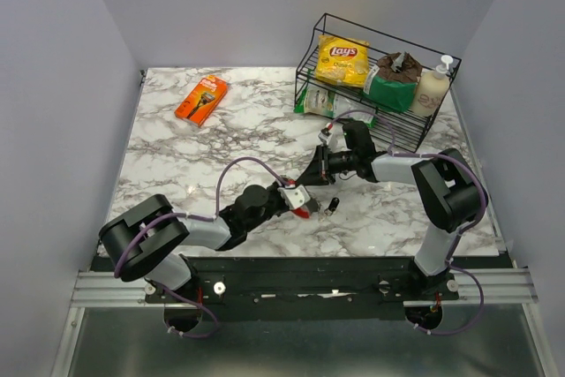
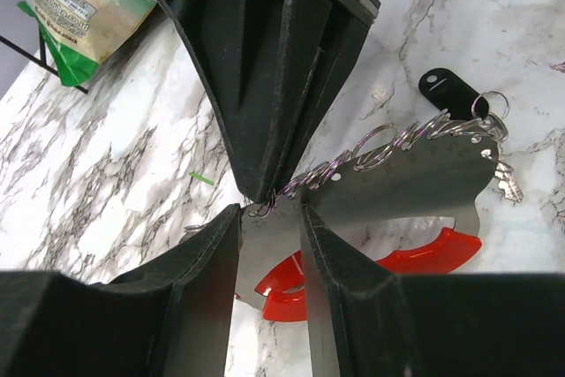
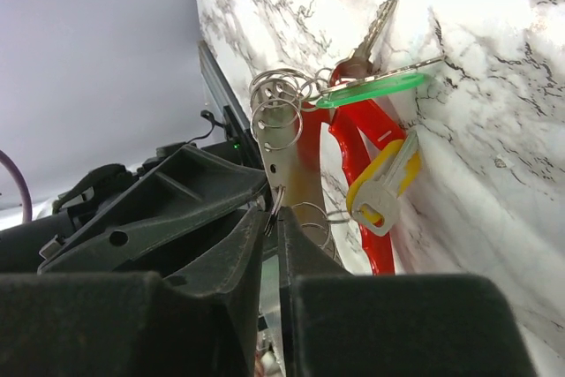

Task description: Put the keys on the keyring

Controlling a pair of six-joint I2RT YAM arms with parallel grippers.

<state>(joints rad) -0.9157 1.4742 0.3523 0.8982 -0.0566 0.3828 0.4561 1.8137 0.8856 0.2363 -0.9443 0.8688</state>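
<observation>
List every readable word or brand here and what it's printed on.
"Lay's": yellow chip bag.
Orange package: print too small to read.
Green-and-white bag: label blurred.
Pump bottle: label unreadable.

I work over a white marble-patterned tabletop (image 1: 221,143) veined in grey, boxed in on three sides by plain pale grey walls (image 1: 265,6) (the light is soft and even). An aluminium rail (image 1: 106,287) runs along my near edge, with a grey metal floor (image 1: 291,350) below.

Only one brand reads — Lay's, on the yellow chip bag (image 1: 343,59).
</observation>
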